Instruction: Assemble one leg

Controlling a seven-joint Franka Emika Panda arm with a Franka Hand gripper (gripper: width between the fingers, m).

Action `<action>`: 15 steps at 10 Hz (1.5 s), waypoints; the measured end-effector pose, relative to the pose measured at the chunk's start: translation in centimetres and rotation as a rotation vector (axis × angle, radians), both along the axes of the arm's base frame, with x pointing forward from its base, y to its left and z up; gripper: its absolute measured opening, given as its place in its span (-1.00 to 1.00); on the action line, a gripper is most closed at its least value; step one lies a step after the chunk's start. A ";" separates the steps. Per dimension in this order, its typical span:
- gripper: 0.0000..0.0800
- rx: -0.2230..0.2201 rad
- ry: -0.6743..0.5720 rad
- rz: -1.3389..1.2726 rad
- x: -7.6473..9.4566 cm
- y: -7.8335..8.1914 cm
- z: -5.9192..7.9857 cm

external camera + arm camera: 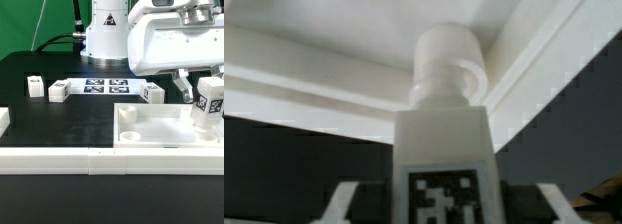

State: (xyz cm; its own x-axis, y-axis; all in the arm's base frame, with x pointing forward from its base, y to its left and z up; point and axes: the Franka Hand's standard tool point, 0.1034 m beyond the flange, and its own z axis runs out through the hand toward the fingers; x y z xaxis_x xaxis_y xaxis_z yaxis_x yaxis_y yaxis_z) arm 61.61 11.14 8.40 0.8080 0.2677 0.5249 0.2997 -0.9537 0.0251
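The end effector [205, 100], clamped on the small white plastic tagged leg [211, 103], poises it over the large white compartmented tray's [160, 143] corner at the black surface's [60, 125] near edge, so the next move is probably to lower and twist it in.

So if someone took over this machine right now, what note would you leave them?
Gripper: shut on a leg, held at the tray corner on the exterior view's right.
Wrist view: the leg's round tip is against the tray's inner corner. Whether it is seated, I cannot tell.
Three spare legs stand loose on the table.
Done: one leg picked up and at the tray.
Left: fix it in, then let go.
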 end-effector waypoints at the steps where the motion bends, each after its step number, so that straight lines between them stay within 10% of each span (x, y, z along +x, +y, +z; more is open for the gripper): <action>1: -0.27 0.000 0.001 0.005 -0.1 0.3 -0.1; 13: -0.25 0.011 -0.030 -0.001 -0.4 0.5 -2.2; 15: 0.52 0.011 -0.029 -0.001 -0.4 0.5 -2.2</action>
